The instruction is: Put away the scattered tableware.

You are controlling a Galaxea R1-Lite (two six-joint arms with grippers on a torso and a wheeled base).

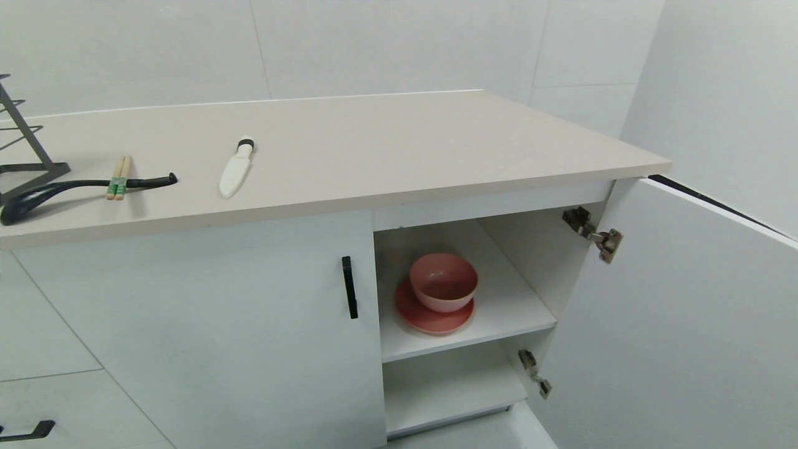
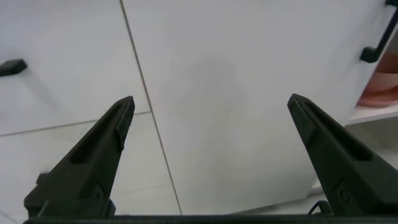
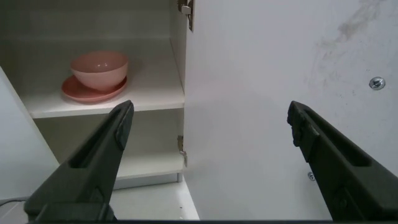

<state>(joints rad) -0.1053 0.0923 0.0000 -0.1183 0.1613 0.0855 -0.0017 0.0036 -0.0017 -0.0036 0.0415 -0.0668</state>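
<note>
Pink bowl (image 1: 443, 280) sits on plate (image 1: 431, 322) inside cabinet (image 1: 514, 302).

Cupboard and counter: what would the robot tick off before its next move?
1. Cupboard door open: ok.
2. Bowl stacked on plate, upper shelf: ok.
3. Left gripper fingers open, empty: ok.
4. Right gripper fingers open, empty: ok.
5. Counter cleared: not ok; knife, chopsticks and black ladle lie on it.
</note>
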